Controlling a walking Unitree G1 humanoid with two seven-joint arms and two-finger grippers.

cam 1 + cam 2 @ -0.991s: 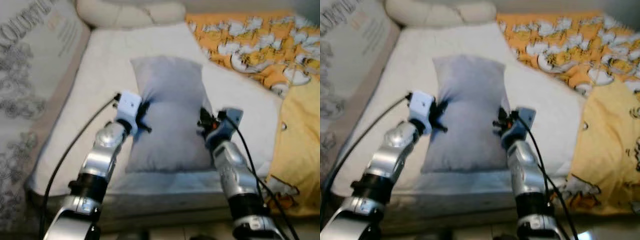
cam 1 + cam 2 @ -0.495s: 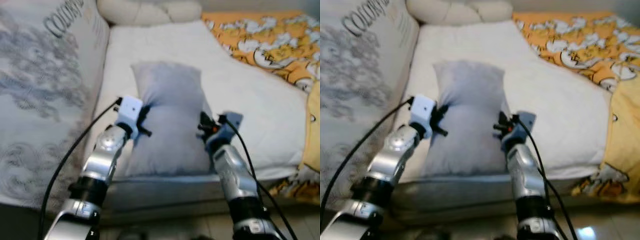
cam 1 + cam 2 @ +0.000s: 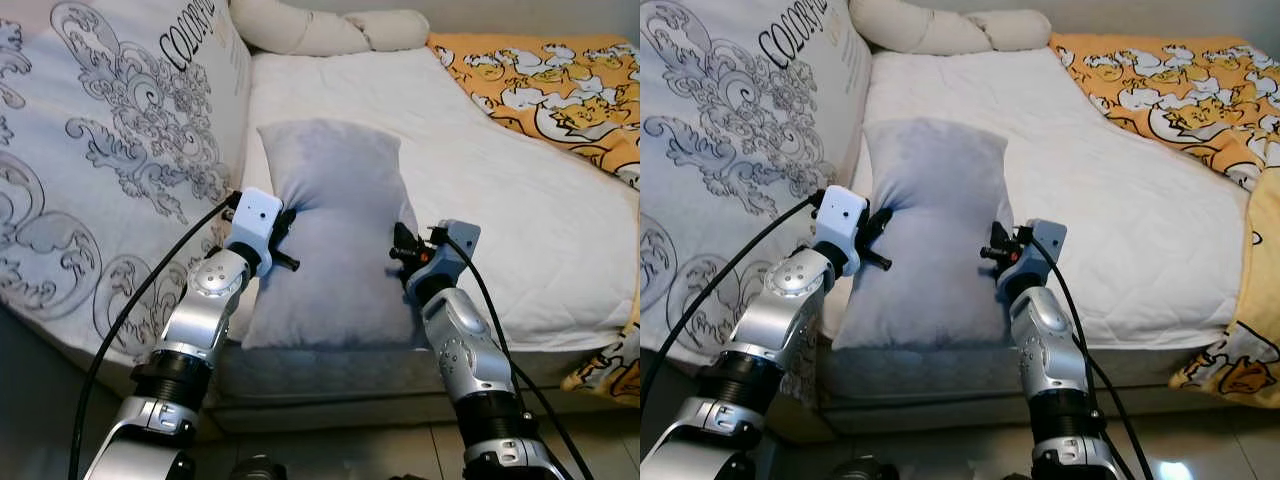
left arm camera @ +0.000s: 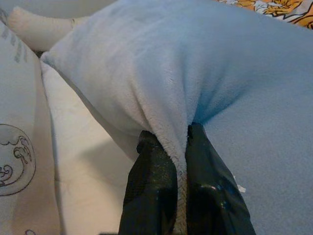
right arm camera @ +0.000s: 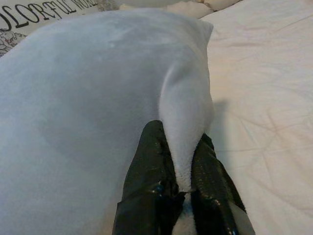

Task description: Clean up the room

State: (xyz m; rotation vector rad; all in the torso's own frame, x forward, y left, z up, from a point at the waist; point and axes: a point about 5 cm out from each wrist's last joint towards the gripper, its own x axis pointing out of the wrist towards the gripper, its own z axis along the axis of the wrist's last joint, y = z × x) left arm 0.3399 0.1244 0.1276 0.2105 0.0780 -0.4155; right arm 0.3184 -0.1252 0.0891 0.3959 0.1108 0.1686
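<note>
Both the left gripper (image 4: 181, 161) and right gripper (image 5: 181, 171) pinched opposite edges of the soft grey plush pillow (image 3: 335, 230), apparently for level carrying over the white mattress (image 3: 500, 190).

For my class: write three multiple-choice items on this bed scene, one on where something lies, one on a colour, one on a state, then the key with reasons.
1. Where is the grey pillow?
A. on the floor
B. above the white mattress, near its foot edge
C. on the orange blanket

2. What colour is the patterned blanket on the robot's right?
A. orange
B. green
C. black

3. How do the left gripper and right gripper stand?
A. both open above the pillow
B. one open, one shut
C. each shut on a pillow side

Key: B, the pillow is held over the sheet by the near edge; A, orange with pale figures; C, both wrist views show fingers pinching fabric.
</note>
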